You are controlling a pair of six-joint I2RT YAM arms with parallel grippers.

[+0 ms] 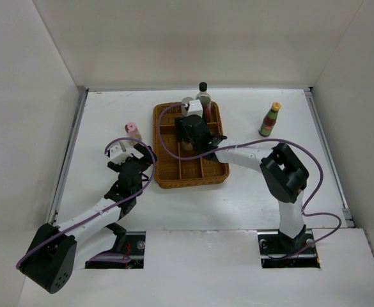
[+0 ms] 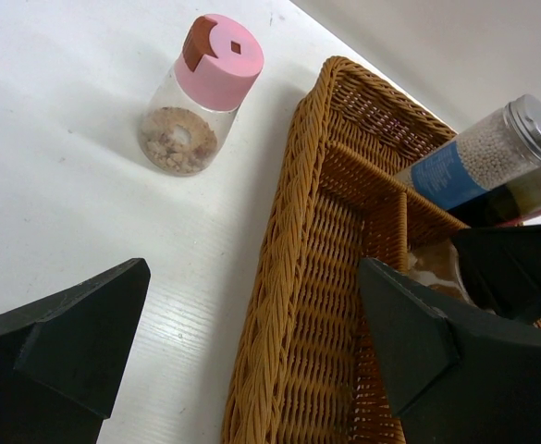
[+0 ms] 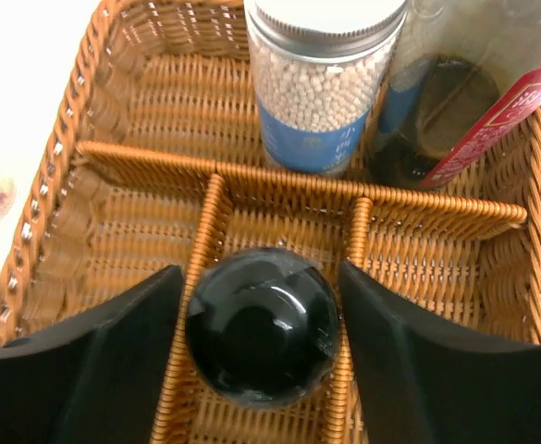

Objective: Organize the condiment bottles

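In the right wrist view my right gripper (image 3: 263,326) is opening around the short dark black-capped bottle (image 3: 261,319), its fingers on both sides of the cap. The bottle stands in the middle row of the wicker tray (image 1: 163,167). In the tray's far row stand the grey-lidded blue-labelled jar (image 3: 321,88) and the tall dark black-capped bottle (image 1: 203,90). The pink-lidded jar (image 2: 201,97) stands on the table left of the tray. My left gripper (image 2: 252,361) is open beside the tray's left rim and holds nothing. The yellow-capped bottle (image 1: 270,119) stands right of the tray. The squat white-lidded jar does not show.
The tray's dividers (image 3: 279,185) split it into compartments. White walls enclose the table on the left, back and right. My right arm (image 1: 282,173) reaches in from the right, its purple cable looping over the tray.
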